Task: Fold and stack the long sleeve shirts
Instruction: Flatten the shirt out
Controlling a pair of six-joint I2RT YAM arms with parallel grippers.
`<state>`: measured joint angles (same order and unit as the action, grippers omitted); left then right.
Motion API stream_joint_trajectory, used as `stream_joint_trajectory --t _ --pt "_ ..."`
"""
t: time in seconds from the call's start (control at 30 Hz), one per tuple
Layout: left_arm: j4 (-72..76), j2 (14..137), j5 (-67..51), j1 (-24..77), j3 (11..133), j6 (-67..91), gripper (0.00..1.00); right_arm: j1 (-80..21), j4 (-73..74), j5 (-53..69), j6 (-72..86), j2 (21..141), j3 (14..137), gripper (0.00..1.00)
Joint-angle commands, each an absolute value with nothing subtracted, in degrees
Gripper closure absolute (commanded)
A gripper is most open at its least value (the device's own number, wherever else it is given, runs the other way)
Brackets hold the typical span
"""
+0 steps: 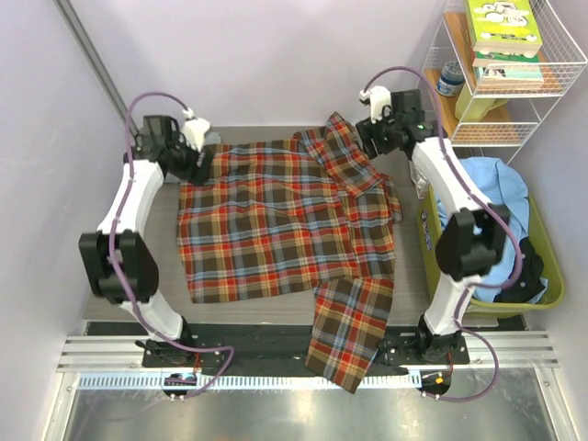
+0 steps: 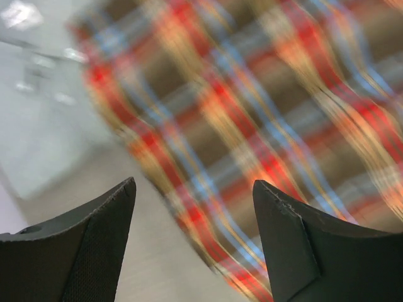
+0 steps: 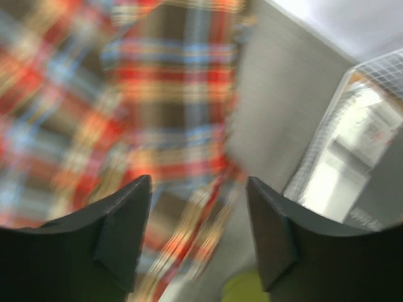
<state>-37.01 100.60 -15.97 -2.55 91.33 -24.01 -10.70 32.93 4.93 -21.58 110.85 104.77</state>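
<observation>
Your bench [image 1: 248, 312] carries the plaid shirt [image 1: 276, 220], which is spread flat over most of it. The body starts well in from the left edge and reaches nearly to the right edge. One sleeve hangs over the near edge between the arm bases, with its end out past the rail. The other sleeve lies folded across the far right corner. No tag or label shows on the cloth.

Off the right edge stands a green bin [image 1: 551, 266]. The pale shirt [image 1: 496, 188] is bunched up inside it, partly hidden by your right arm. A dark thing [image 1: 533, 266] lies beside it, and you cannot tell what it is. There are white marks on the bin's wall, too small to read.

Beyond the bin is a wire shelf [image 1: 551, 28], cut off by the frame. It holds green books [image 1: 501, 23] whose cover print is too small to make out. On a lower shelf sits a small jar [image 1: 450, 78].

Your left gripper [image 1: 204, 158] is at the shirt's far left corner. In the left wrist view its fingers [image 2: 94, 239] stand apart over the plaid [image 2: 252, 126] with nothing between them. Your right gripper [image 1: 366, 138] is over the folded sleeve at the far right. Its fingers [image 3: 119, 233] are also spread and grip nothing, with the plaid [image 3: 126, 94] below them. Both wrist views are heavily blurred.
</observation>
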Motion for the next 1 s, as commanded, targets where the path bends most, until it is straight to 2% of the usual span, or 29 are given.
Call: stream_joint_trajectory --t 0.0,0.1,0.23,0.5,0.73,0.87,0.97 --pt "-48.95 91.78 -17.67 3.06 78.16 -31.64 0.25 -11.60 43.32 17.22 -20.13 101.70 93.28 0.43" --pt "-49.40 89.92 -16.87 4.39 71.20 -31.91 0.26 -12.39 43.42 19.33 -19.69 99.07 83.17 0.55" --pt "-49.39 90.61 -14.69 5.10 65.32 -31.99 0.28 -12.48 40.09 18.90 -19.16 98.09 74.11 0.65" --pt "-47.46 92.29 -5.89 5.18 58.63 -39.19 0.30 -13.01 39.90 18.11 -20.04 98.26 63.03 0.71" --pt "-46.32 92.55 -0.53 4.31 56.60 -45.70 0.31 -19.85 49.20 15.48 -24.87 101.60 59.86 0.74" --pt "-48.95 90.27 -1.58 3.17 58.79 -47.37 0.31 -26.43 53.17 15.03 -27.15 102.39 57.93 0.74" --pt "-54.04 85.71 -8.85 3.16 60.12 -49.57 0.32 -29.09 55.80 14.50 -27.95 102.13 58.62 0.75"
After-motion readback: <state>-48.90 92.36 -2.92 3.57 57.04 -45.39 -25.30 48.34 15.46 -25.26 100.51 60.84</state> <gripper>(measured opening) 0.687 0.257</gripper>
